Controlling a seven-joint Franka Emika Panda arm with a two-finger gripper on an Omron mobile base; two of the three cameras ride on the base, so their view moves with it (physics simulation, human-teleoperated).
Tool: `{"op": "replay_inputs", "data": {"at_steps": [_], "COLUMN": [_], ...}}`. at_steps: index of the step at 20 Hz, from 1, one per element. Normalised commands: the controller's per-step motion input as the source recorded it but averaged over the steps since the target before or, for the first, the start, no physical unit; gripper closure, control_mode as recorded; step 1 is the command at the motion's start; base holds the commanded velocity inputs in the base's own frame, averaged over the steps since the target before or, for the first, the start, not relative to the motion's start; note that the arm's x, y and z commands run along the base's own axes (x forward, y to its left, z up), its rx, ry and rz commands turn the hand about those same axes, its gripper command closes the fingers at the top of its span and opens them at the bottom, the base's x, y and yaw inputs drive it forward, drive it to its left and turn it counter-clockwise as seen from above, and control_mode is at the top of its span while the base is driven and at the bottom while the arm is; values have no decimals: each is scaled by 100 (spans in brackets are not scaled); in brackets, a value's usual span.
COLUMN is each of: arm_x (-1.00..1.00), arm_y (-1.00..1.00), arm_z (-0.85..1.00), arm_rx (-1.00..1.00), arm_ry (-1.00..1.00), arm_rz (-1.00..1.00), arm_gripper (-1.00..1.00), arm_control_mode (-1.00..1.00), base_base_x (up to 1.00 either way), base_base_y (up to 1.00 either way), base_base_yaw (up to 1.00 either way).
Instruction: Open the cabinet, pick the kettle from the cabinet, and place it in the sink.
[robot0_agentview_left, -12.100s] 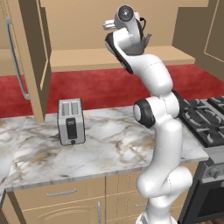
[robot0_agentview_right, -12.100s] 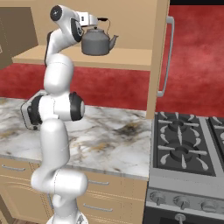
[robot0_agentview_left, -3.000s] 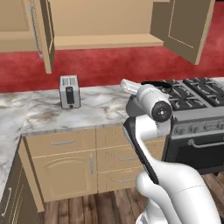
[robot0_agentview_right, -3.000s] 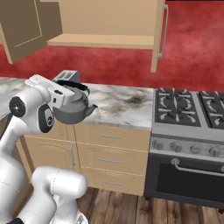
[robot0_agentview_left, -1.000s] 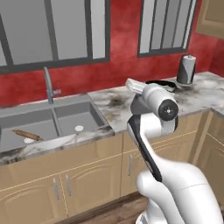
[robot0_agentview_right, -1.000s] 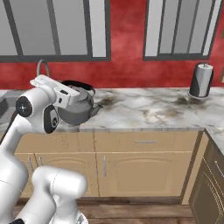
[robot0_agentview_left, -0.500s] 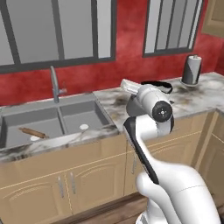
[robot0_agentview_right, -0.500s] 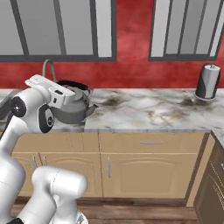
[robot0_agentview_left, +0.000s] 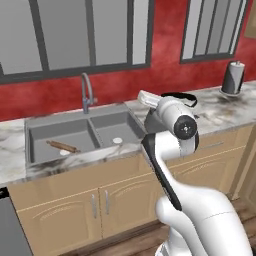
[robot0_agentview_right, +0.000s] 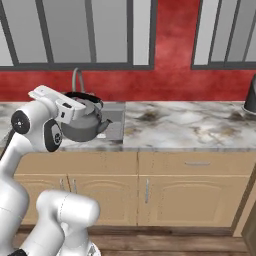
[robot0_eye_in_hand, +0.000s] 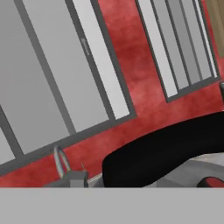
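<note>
The grey kettle (robot0_agentview_right: 82, 125) hangs in front of the counter edge, beside the right end of the sink (robot0_agentview_right: 116, 125). My gripper (robot0_agentview_right: 86, 102) is shut on its black arched handle. In the left base view the arm hides most of the kettle (robot0_agentview_left: 151, 119), which hovers just right of the sink (robot0_agentview_left: 31, 145) and its arched faucet (robot0_agentview_left: 86, 92). The hand view has the black handle (robot0_eye_in_hand: 162, 153) close up, with the faucet (robot0_eye_in_hand: 59, 161) behind it. The cabinet is out of view.
A brown stick-like object (robot0_agentview_left: 62, 146) lies in the sink's left basin. A paper towel roll (robot0_agentview_left: 231, 77) stands far right on the marble counter (robot0_agentview_right: 190, 125). Tan base cabinets (robot0_agentview_right: 150, 190) run below, and windows fill the red wall behind.
The base has driven on, so the sink and faucet have slid right in the views and now sit beside the arm. The kettle stays held in the same pose.
</note>
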Motion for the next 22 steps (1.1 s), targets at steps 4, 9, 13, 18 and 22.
{"op": "replay_inputs", "data": {"at_steps": [4,9,13,18,22], "arm_x": [0,0,0,0,0], "arm_y": [0,0,0,0,0], "arm_z": [0,0,0,0,0], "arm_rx": [0,0,0,0,0], "arm_ry": [0,0,0,0,0], "arm_rz": [0,0,0,0,0], "arm_gripper": [100,100,100,100,100], "arm_control_mode": [100,100,100,100,100], "base_base_x": [-1,3,11,35,38], "base_base_y": [69,70,70,53,23], "base_base_yaw": [1,0,0,3,8]}}
